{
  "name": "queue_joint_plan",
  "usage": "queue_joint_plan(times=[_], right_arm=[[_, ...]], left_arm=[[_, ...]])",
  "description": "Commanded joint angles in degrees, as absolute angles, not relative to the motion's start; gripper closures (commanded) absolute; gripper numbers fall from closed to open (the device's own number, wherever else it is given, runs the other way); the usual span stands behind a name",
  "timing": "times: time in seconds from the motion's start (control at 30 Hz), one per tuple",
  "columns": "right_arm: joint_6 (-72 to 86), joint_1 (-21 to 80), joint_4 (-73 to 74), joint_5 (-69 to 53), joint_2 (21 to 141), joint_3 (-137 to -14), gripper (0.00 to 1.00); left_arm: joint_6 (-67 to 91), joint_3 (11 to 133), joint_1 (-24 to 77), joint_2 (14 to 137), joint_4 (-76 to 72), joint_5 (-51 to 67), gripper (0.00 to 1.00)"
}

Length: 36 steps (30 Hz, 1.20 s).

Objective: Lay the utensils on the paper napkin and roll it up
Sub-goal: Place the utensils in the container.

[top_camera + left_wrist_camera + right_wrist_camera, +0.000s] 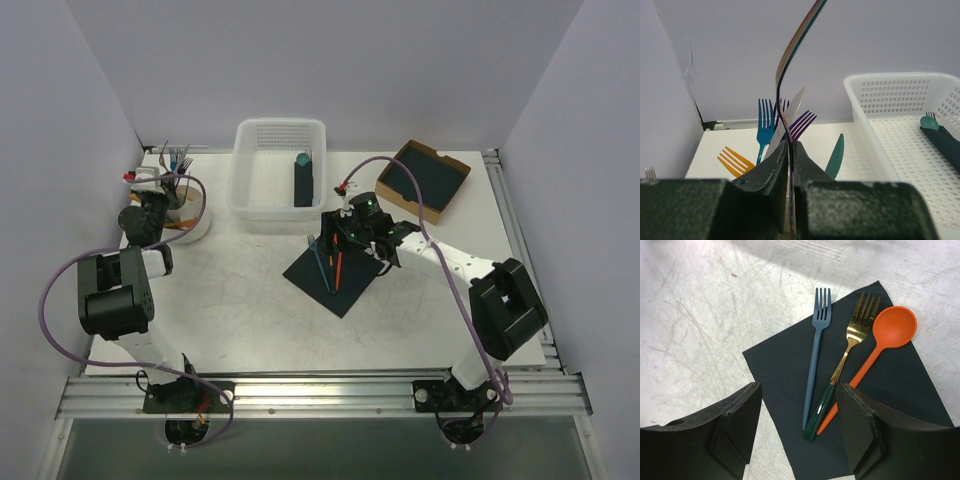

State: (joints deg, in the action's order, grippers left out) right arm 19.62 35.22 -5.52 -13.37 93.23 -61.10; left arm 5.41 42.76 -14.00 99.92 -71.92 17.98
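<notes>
1. White and scratched, the tabletop (pixel 230 310) carries the paper napkin (pixel 345 295) flat at its middle, one corner turned to the near edge. On it lie a blue fork (pixel 815 365), a gold fork (pixel 847 357) with a dark green handle, and an orange spoon (pixel 879 347).
2. Risk: the three pieces fan apart at their heads. The spoon's handle touches the gold fork's at the handle end, and the blue fork's tines jut past the napkin's far-left edge. Rolled like this, they would likely skew or slip out of the bundle.
3. Risk: the sheet is thin and the tabletop looks smooth. A pinch at a corner could drag the whole napkin or tear it, and a finger could catch a handle instead of paper.
4. Over the napkin's far-right side hangs the right gripper (pixel 797 410), fingers partly spread and holding nothing. In the right wrist view the handle ends lie below, between its fingers.
5. Well apart, by the cutlery cup (pixel 190 225) near the far-left corner, the left gripper (pixel 791 165) has its fingers almost together. A thin piece of cutlery shows in the slit, and I cannot tell whether they pinch anything.
6. At the far edge a white basket (pixel 250 200) holds a dark roll (pixel 304 185) with a teal tip.
</notes>
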Motion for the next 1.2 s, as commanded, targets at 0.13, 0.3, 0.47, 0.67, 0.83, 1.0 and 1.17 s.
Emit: queue_joint_plan(times=[0.13,0.3,0.47,0.67,0.83,1.0,1.17], right_arm=[[19.2,34.7,-7.0,-14.8,90.2,-60.1,0.39],[19.2,34.6,-7.2,-14.9,89.8,-59.5,0.39],[19.2,34.6,-7.3,-15.3,89.6,-59.4,0.39],[19.2,34.6,-7.0,-15.0,89.3,-59.6,0.39],[19.2,34.6,-6.0,-14.0,89.1,-60.2,0.39],[21.1,33.3,-3.6,-11.4,89.5,-61.5,0.41],[21.9,30.9,-1.5,-10.2,89.1,-61.7,0.44]], left_arm=[[6.2,40.9,-14.2,99.8,-77.6,18.7,0.82],[7.6,39.7,-14.2,98.5,-76.9,18.0,0.81],[8.6,38.7,-14.2,94.6,-76.6,17.4,0.59],[6.0,38.9,-14.2,88.2,-66.9,15.4,0.49],[5.4,40.0,-14.2,79.7,-60.6,14.5,0.4],[8.9,48.1,-11.9,71.6,-29.3,14.9,0.35],[6.0,51.3,-4.1,61.5,-12.0,13.1,0.06]])
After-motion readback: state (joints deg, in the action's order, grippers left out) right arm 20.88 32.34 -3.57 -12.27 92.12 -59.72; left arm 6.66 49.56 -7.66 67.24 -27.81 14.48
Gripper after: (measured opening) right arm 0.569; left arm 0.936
